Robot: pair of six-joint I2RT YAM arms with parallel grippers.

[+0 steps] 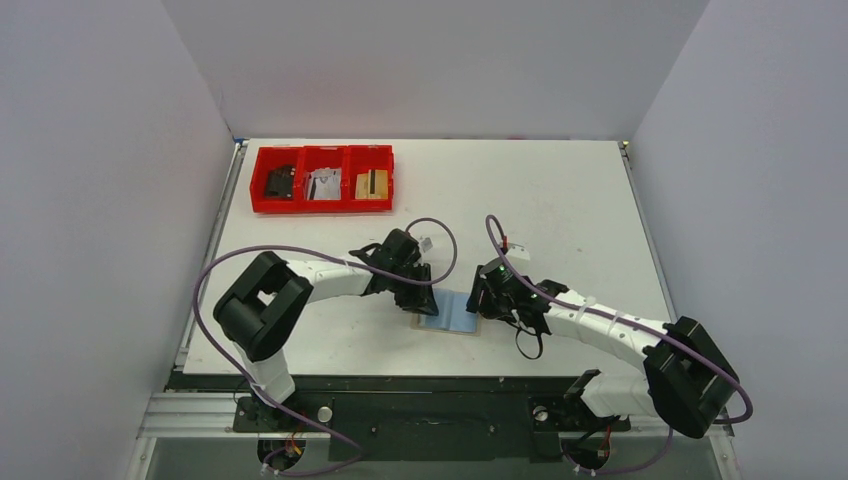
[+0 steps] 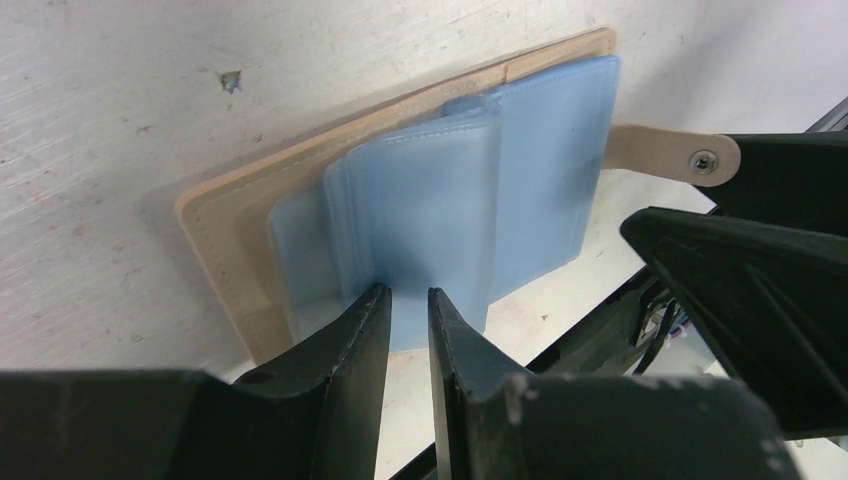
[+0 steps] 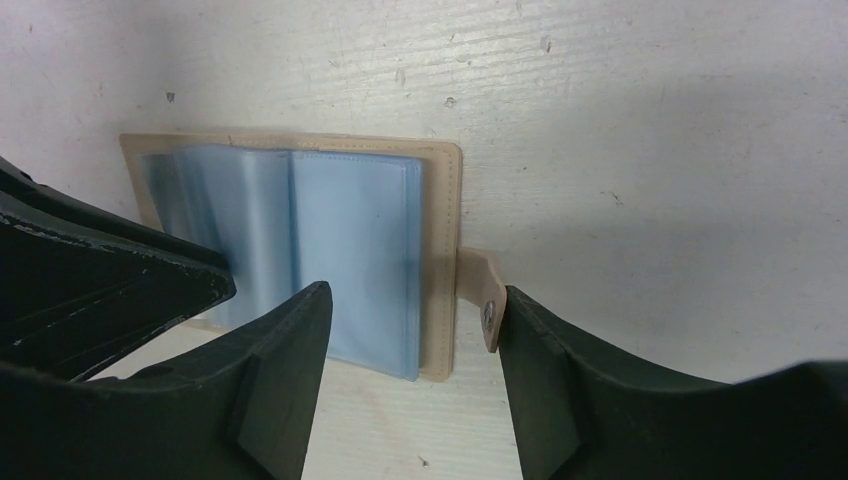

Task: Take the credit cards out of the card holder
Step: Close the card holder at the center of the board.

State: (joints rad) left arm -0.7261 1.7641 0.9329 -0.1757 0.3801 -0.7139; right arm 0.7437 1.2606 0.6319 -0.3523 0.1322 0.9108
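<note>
Now you're mid-extraction: card holder (image 3: 440, 260) lies open at the desk's (image 1: 560, 200) 6 o'clock. Left end effector (image 2: 405, 295) pinches a pale blue sleeve (image 2: 430, 210); right end effector (image 3: 412, 292) is spread at 3 o'clock. Next, I'd pull steadily outward.

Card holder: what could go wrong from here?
1. The left gripper seems to pinch a whole blue sleeve, not a bare card; pulling may drag the card holder along.
2. The right gripper stands open over the holder's edge by the snap tab, seemingly not pinning it.
3. The grippers sit close together; they could collide.
</note>
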